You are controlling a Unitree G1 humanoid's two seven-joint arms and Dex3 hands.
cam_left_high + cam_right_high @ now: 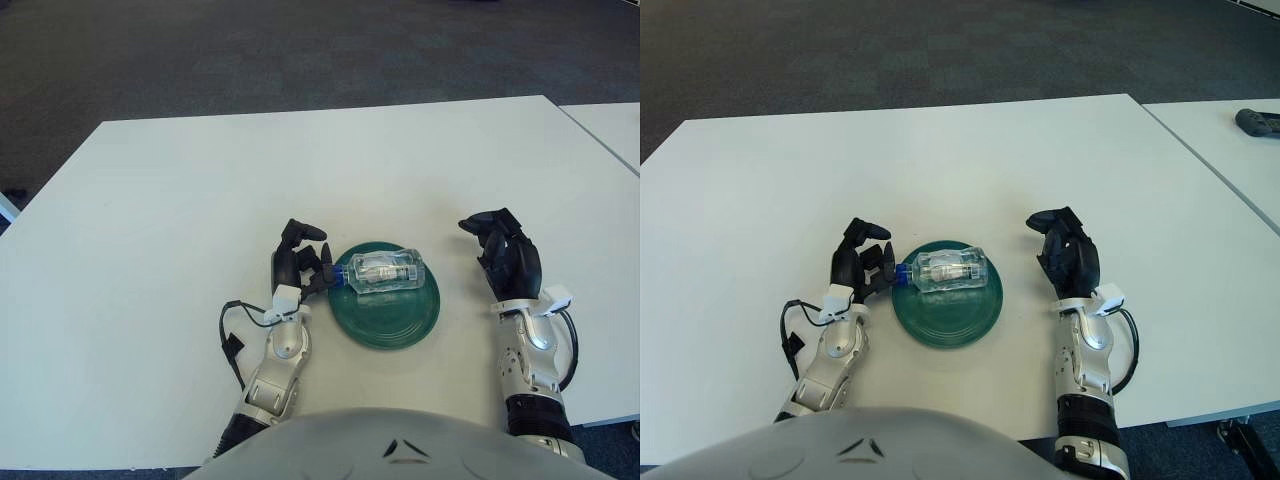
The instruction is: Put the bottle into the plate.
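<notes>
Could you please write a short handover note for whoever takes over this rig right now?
Left hand: at the left rim of the plate, fingers around the cap end of the bottle; whether they actually grip it cannot be told.
Right hand: right of the plate, holding nothing, fingers loosely curled.
Bottle: lying on its side in the green plate, cap pointing toward the left hand.
Done: bottle is in the plate, mid-table.
Left: open the left hand if it is gripping, draw it clear, and check the bottle does not roll.
</notes>
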